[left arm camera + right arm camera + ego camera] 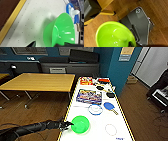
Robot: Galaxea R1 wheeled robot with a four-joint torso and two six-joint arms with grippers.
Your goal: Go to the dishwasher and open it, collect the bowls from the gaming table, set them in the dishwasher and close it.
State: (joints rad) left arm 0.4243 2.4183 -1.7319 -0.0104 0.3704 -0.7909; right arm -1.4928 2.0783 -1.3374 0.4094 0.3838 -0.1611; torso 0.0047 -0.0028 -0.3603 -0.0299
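Note:
The gaming table (100, 133) is white with a yellow edge. A green bowl (80, 124) rests near its front left corner. My left gripper (70, 124) reaches in from the left to that bowl's rim. In the left wrist view the green bowl (60, 31) looms large; the left gripper (43, 44) is open, one fingertip (31, 44) outside the wall with a gap, the other over the inside. A blue-rimmed disc (95, 109) sits farther back. My right gripper (131, 44) holds a lime-green bowl (114, 35) by its rim above the wooden floor.
A blue paddle (109, 106), a clear ring (110, 129) and a colourful game box (89, 96) lie on the white table. A yellow-topped table (37, 82) stands to the left, a blue pillar (117, 69) to the right. My grey base (139, 25) sits under the held bowl.

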